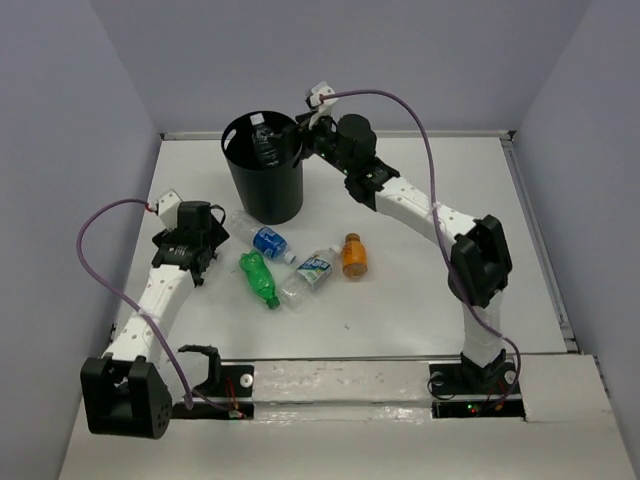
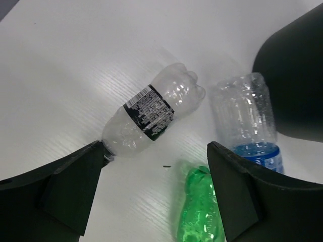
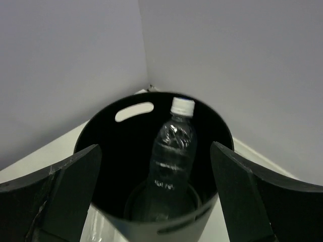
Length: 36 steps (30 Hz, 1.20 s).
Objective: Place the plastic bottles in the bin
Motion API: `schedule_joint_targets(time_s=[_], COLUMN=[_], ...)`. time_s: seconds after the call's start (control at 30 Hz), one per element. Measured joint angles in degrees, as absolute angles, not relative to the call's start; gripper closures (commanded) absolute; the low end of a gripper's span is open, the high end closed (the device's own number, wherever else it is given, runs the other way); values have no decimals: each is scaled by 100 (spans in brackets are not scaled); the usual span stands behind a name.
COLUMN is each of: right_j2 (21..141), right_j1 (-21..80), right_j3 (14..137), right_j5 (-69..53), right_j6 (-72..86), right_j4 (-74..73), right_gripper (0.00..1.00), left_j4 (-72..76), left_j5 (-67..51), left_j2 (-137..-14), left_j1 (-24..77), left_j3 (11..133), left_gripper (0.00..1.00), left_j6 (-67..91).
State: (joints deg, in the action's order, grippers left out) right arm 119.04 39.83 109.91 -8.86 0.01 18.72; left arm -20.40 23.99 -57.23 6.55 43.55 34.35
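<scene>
The black bin [image 1: 262,185] stands at the back left. A clear bottle with a white cap [image 3: 174,146] leans inside it and also shows in the top view [image 1: 266,145]. My right gripper [image 1: 303,132] is open and empty over the bin's right rim [image 3: 156,191]. On the table lie a blue-labelled bottle [image 1: 268,242], a green bottle [image 1: 259,278], a white-blue labelled bottle [image 1: 310,270] and an orange bottle [image 1: 354,256]. My left gripper [image 1: 203,258] is open and empty above the table [image 2: 156,191]. Ahead of it lie a clear black-labelled bottle [image 2: 151,113], the blue-labelled bottle [image 2: 247,121] and the green bottle [image 2: 202,209].
Grey walls close in the white table [image 1: 450,290] at the back and on both sides. The bin's wall [image 2: 295,75] rises at the upper right of the left wrist view. A handle cutout [image 3: 133,111] shows in the bin's far side.
</scene>
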Motion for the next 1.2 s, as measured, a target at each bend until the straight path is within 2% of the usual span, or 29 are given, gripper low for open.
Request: schedule_joint_targets(time_s=[0.17, 0.37, 0.6, 0.9, 0.93, 1.07, 1.2], right_j2=[10425, 8882, 7953, 7146, 7035, 6943, 7223], right_j1=[3986, 4016, 4021, 4021, 4021, 4021, 4021], right_j3=[9011, 7577, 6589, 5983, 5937, 5916, 5920], right_j5=[-856, -642, -360, 113, 143, 176, 495], right_j6=[475, 941, 1275, 1328, 1328, 1326, 1511], right_j4=[2156, 2456, 2440, 2005, 1973, 1865, 1629], right_gripper=[9, 8, 7, 4, 4, 4, 5], left_j4=[-2099, -2196, -2265, -2355, -2355, -2412, -2379], left_j5=[2364, 2224, 2182, 1911, 1920, 1986, 2060], left_j2=[-6613, -7612, -8077, -8820, -8892, -9317, -9692], left_j1=[576, 563, 561, 561, 561, 554, 552], left_j3=[4436, 5227, 5551, 5551, 5551, 5708, 5850], left_gripper=[7, 4, 2, 3, 4, 24, 39], left_j6=[3039, 2438, 1927, 1653, 1638, 1643, 1667])
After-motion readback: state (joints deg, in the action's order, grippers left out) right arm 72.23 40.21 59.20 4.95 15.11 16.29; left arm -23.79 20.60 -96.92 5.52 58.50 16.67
